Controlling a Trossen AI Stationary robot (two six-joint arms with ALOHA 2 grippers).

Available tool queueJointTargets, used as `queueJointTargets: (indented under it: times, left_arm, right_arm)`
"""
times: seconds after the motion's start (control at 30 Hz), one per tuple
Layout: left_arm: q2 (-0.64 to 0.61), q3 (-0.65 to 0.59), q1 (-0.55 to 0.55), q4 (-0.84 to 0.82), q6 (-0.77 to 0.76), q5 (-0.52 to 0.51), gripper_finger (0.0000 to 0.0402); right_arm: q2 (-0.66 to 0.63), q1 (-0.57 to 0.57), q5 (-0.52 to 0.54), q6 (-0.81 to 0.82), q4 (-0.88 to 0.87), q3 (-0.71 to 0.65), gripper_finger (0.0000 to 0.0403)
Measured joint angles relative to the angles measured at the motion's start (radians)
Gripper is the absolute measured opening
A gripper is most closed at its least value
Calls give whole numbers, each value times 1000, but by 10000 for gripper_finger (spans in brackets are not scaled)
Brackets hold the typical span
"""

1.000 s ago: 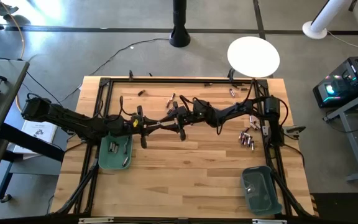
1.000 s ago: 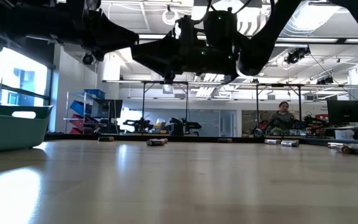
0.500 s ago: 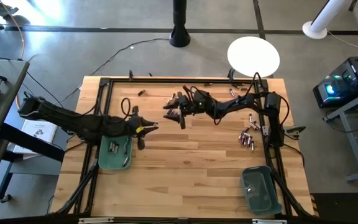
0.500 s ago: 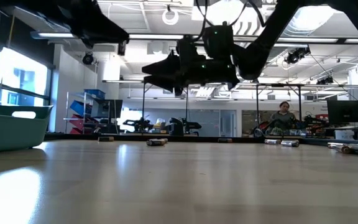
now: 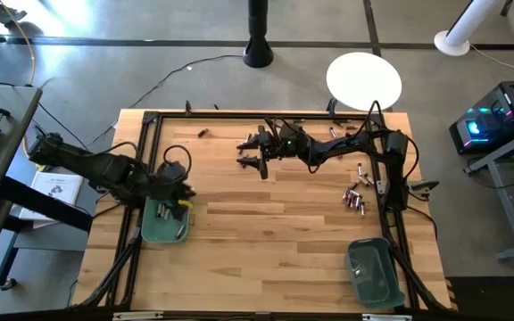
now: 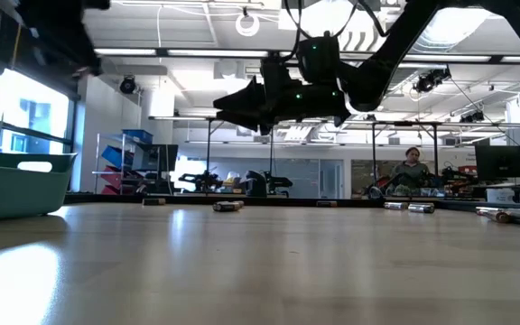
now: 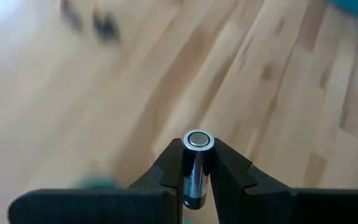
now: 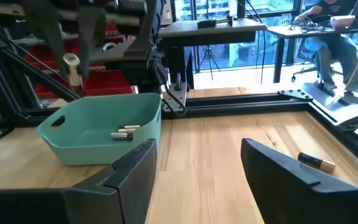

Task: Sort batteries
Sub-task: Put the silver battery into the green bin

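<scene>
My left gripper (image 5: 182, 194) hangs above the left teal bin (image 5: 166, 221), shut on a silvery battery (image 7: 197, 163). The same battery (image 8: 72, 68) shows in the right wrist view, above that bin (image 8: 98, 134), where a few batteries (image 8: 124, 132) lie on the bottom. My right gripper (image 5: 250, 153) hovers open over the far middle of the table, its fingers level and empty. Loose batteries lie on the wood near it (image 5: 248, 141) and in a cluster (image 5: 355, 196) at the right. My left gripper pinches the battery's round sides (image 7: 196, 177) between its two fingers. The battery lies along the fingers, and its end cap (image 7: 198, 140) sticks out past their tips. The fingers slant downward. The battery is lifted clear, over the left bin.
A second teal bin (image 5: 373, 272) stands at the near right corner. A black frame (image 5: 239, 116) runs round the table's edges. Single batteries lie near the far edge (image 5: 202, 132) and by the right rail (image 8: 319, 163). A person sits at a desk beyond the table (image 6: 411, 170).
My left gripper has drawn back from the table's middle toward the left edge and tipped downward, carrying the battery to above the left bin. My right gripper has moved a little toward the far edge.
</scene>
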Motion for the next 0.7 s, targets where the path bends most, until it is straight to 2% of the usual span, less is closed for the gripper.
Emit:
queueJointTargets:
  times: [0.17, 0.27, 0.53, 0.7]
  left_arm:
    - [20, -42, -81, -150, -322, 104, 39]
    - [21, -100, -96, -154, -452, 143, 39]
    - [22, -252, -64, -61, -638, 228, 39]
    - [22, -311, -32, -50, -729, 237, 39]
  right_arm:
    - [0, 5, 0, -32, -4, 0, 226]
    - [0, 7, 0, -31, -8, 0, 226]
    - [0, 26, -1, -34, -30, 0, 226]
    - [0, 42, -2, -42, -29, 0, 226]
